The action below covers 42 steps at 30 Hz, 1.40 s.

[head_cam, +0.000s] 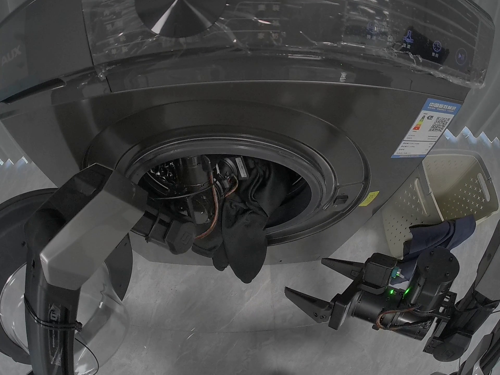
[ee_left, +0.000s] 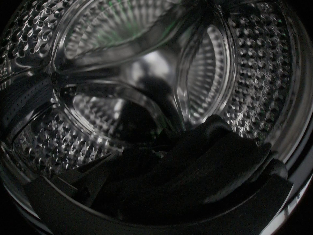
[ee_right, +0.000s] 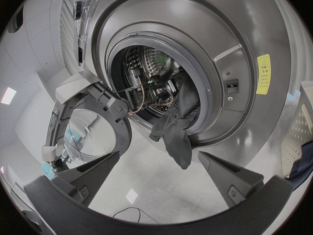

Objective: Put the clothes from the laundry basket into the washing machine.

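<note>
Left claw in drum, spread, black garment draped across | garment half out over rim | right claw open near basket | risk: arm pulling back could drag garment to floor

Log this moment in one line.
left arm: in drum | right end effector: open, outside | black garment: over opening rim | blue garment: at basket
</note>
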Motion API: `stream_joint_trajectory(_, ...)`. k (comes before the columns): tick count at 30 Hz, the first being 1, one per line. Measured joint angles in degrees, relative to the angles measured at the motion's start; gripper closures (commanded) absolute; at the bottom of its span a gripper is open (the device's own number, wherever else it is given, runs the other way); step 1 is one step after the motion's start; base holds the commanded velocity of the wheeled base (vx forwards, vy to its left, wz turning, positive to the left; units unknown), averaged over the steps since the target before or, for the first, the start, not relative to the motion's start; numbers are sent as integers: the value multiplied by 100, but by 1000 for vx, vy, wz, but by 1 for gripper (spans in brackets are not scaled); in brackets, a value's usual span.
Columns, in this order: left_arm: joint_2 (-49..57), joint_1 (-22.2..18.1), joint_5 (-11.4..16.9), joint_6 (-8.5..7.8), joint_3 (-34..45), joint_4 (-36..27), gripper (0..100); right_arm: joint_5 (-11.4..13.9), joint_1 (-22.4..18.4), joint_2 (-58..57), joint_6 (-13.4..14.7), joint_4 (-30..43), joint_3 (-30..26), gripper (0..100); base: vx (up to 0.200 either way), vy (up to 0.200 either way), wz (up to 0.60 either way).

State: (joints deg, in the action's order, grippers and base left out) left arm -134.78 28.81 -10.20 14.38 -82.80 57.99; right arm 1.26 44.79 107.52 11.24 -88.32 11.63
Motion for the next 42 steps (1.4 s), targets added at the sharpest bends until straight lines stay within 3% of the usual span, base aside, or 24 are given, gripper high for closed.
stream_joint_trajectory(7, 477, 173, 418, -5, 1279, -276, 0, 2, 11, 0, 2, 2, 11, 0, 0, 0, 0)
stream_joint_trajectory(12, 553, 250, 514, -38, 1508, -407, 0, 2, 17, -5, 2, 0, 20, 0, 0, 0, 0)
stream_joint_trajectory(13, 540, 250, 519, -46, 1502, -478, 100, 2, 22, -5, 0, -2, 22, 0, 0, 0, 0)
stream_joint_trajectory(20, 380, 233, 662, -71, 1417, -809, 100, -2, 49, -5, 0, -6, 41, 0, 0, 0, 0)
stream_joint_trajectory(27, 160, 215, 611, -40, 916, -895, 100, -4, 57, -5, 2, -9, 77, 0, 0, 0, 0)
stream_joint_trajectory(32, -39, 127, 328, 39, 184, -846, 100, -11, 57, -7, 0, -9, 101, 0, 0, 0, 0)
stream_joint_trajectory(40, -340, 24, -167, 362, -998, -588, 100, -13, 55, -7, 2, -9, 129, 0, 0, 0, 0)
stream_joint_trajectory(41, -360, 21, -178, 373, -1058, -561, 0, -13, 55, -7, 4, -6, 132, 0, 0, 0, 0)
stream_joint_trajectory(42, -375, 21, -183, 386, -1084, -530, 0, -13, 55, -7, 6, -6, 135, 0, 0, 0, 0)
